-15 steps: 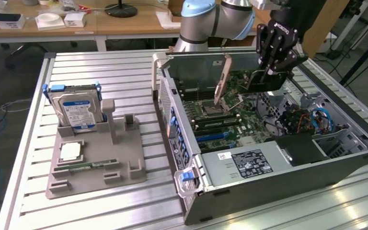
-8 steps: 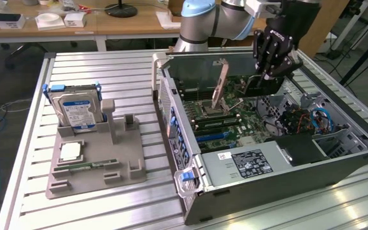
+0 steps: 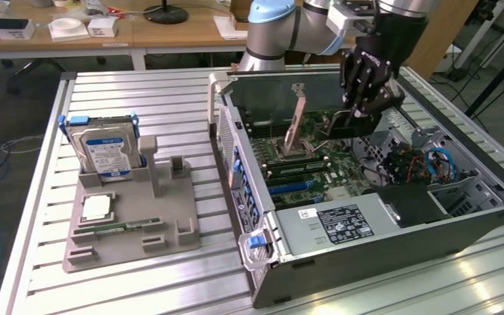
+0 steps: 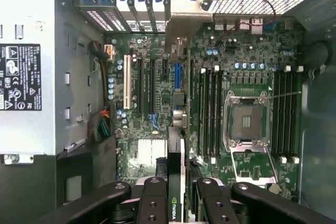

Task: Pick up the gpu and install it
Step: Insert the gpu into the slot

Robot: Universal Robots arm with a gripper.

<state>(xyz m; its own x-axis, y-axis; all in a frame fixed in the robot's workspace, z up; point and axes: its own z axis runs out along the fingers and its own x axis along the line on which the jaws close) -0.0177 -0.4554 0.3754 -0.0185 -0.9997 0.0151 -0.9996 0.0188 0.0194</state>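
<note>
Pincer (image 4: 177,205) clamps gpu (image 4: 175,153) over open computer case (image 3: 392,262) on slatted metal table (image 3: 147,92); desks (image 3: 182,29) behind.

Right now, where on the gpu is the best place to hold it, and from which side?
Best by its upper long edge, from straight above, a finger on each flat face. The gpu stands on edge over the motherboard, so its thin top is free and its lower edge faces the slots. The gripper appears to hold it that way.
</note>
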